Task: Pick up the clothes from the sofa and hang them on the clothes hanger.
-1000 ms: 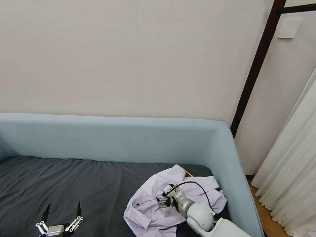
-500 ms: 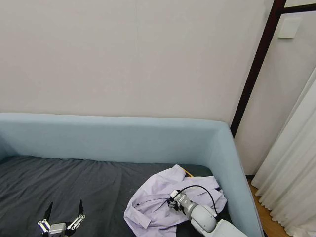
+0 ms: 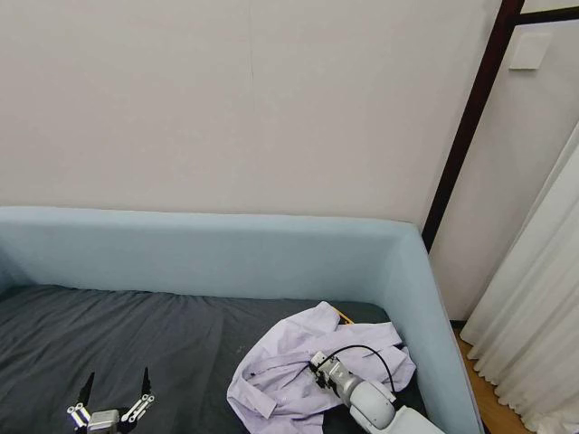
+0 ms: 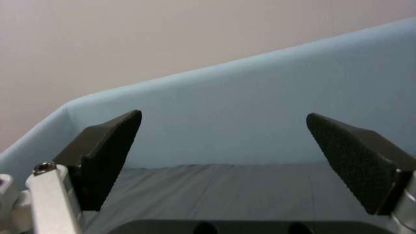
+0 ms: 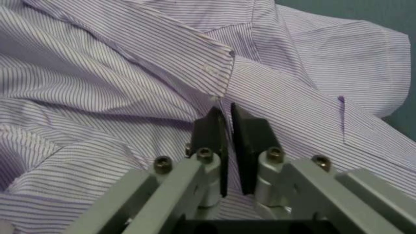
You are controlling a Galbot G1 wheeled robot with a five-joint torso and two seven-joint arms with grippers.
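Shirt [image 3: 289, 357], lilac with fine stripes, lies crumpled on the dark seat [image 3: 136, 334] at the right end of the sofa [image 3: 226, 253], close against the pale blue armrest [image 3: 412, 298]. I have the right gripper [image 5: 225, 108] down on it, fingers drawn almost together, nipping a fold just beside the cuff [image 5: 217, 73]. The left gripper [image 3: 118, 375] hovers wide open and empty over bare seat, well apart. A white curtain [image 3: 534, 344] hangs beyond the armrest.

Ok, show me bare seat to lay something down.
Bare: the dark grey seat cushion between the pale blue backrest, the open left gripper and the crumpled lilac striped shirt. Crowded: the right end, where the right gripper meets that shirt.
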